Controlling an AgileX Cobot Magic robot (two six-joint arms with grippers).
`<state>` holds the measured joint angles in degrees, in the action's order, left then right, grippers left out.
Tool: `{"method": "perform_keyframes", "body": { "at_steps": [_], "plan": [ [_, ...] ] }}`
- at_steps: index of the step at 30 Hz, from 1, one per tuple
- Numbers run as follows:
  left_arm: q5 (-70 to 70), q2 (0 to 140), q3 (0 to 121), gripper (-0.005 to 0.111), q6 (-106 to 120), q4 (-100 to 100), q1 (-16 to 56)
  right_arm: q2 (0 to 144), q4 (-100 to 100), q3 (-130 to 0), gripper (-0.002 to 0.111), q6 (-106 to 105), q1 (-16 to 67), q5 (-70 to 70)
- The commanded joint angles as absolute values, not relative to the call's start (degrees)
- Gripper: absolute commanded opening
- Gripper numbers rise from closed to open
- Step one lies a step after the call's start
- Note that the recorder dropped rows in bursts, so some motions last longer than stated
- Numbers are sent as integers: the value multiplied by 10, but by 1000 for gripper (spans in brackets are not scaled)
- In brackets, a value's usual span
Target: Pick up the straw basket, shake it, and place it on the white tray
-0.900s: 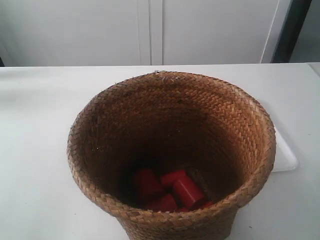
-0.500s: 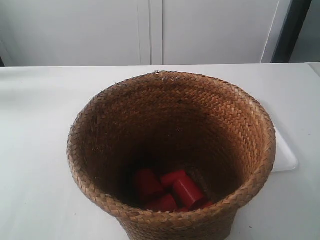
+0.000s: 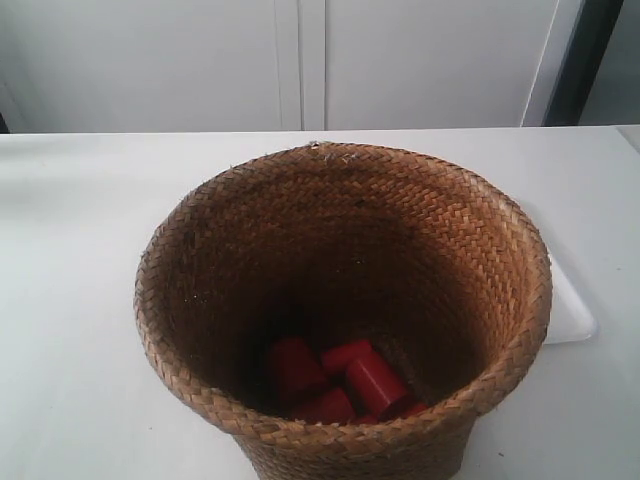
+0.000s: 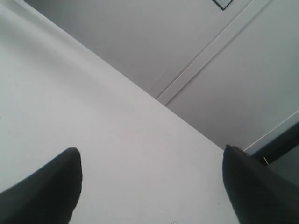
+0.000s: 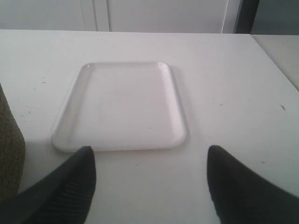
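Observation:
The straw basket (image 3: 340, 300) stands upright on the white tabletop and fills the middle of the exterior view. Several red cylinders (image 3: 340, 380) lie in its dark bottom. Behind its right side peeks the white tray (image 3: 568, 305). In the right wrist view the tray (image 5: 122, 106) lies flat and bare, just beyond my right gripper (image 5: 150, 154), which is open over the table. A sliver of the basket's wall (image 5: 9, 154) shows at that view's edge. My left gripper (image 4: 152, 154) is open over bare tabletop, with no basket in its view. Neither arm shows in the exterior view.
White cabinet doors (image 3: 300, 60) rise behind the table's far edge. A dark vertical strip (image 3: 590, 55) stands at the back right. The table's side edge (image 5: 275, 60) runs beyond the tray in the right wrist view.

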<state>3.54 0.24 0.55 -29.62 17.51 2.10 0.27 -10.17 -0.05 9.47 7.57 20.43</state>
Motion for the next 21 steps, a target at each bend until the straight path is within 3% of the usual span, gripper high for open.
{"method": "perform_keyframes", "body": {
  "at_steps": [1, 6, 12, 15, 21],
  "plan": [
    [8, 0, 6, 83, -301, 177, 20, 0, -103, 0, 64, 91, 76, 201],
    [22, 0, 24, 83, -333, 178, 23, 0, -103, 0, 64, 91, 76, 201],
    [-110, 35, 139, 83, -246, 198, 91, 0, -103, 0, 64, 91, 76, 201],
    [-152, 129, 225, 83, -115, 337, 157, 0, -103, 0, 64, 91, 76, 201],
    [-311, 382, 378, 84, -25, 377, 175, 0, -103, 0, 64, 91, 76, 201]
  ]
}}
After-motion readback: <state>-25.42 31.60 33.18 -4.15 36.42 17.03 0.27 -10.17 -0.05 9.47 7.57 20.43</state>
